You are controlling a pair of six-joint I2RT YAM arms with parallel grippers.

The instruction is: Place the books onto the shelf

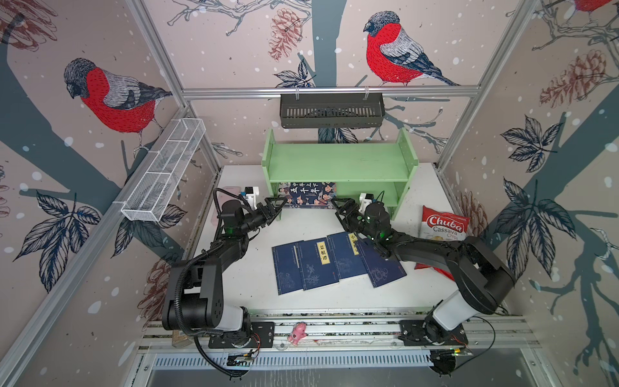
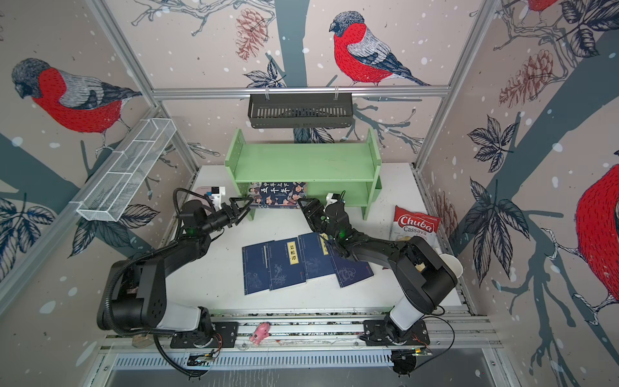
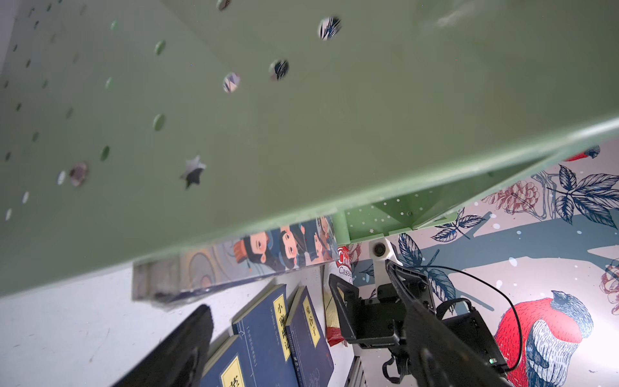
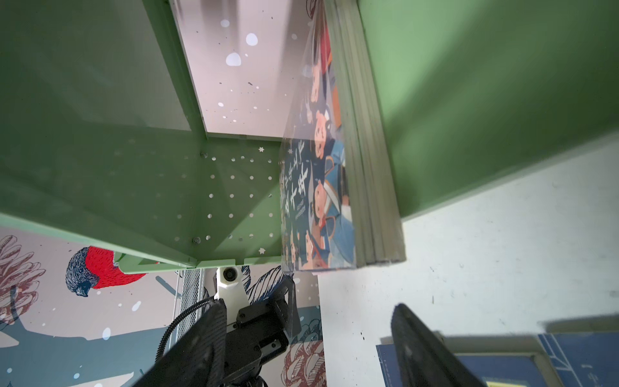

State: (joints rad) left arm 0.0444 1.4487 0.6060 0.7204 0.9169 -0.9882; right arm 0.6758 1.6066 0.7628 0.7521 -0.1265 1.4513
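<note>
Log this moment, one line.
left gripper open | right gripper open | cartoon book on lower tier of shelf, overhanging front, between grippers | four navy books flat on table

Soft, even light in both top views. The white table (image 1: 254, 278) glows bright, and only faint shadows sit beneath the arms (image 1: 428, 248), so the light comes from above. At twelve o'clock the shelf (image 1: 340, 160) keeps its lower tier dim. The frame posts (image 1: 157, 50) bow toward the corners, a wide-lens bend. At six o'clock, a dull sheen on the metal plate (image 1: 335, 377). Over to the wrist views: green shelf panels loom close and blurred. The cartoon book (image 4: 318, 187) has hazy glare on its wrap, and the fingers (image 4: 422, 348) of the right gripper (image 4: 308, 311) are soft dark smears.
</note>
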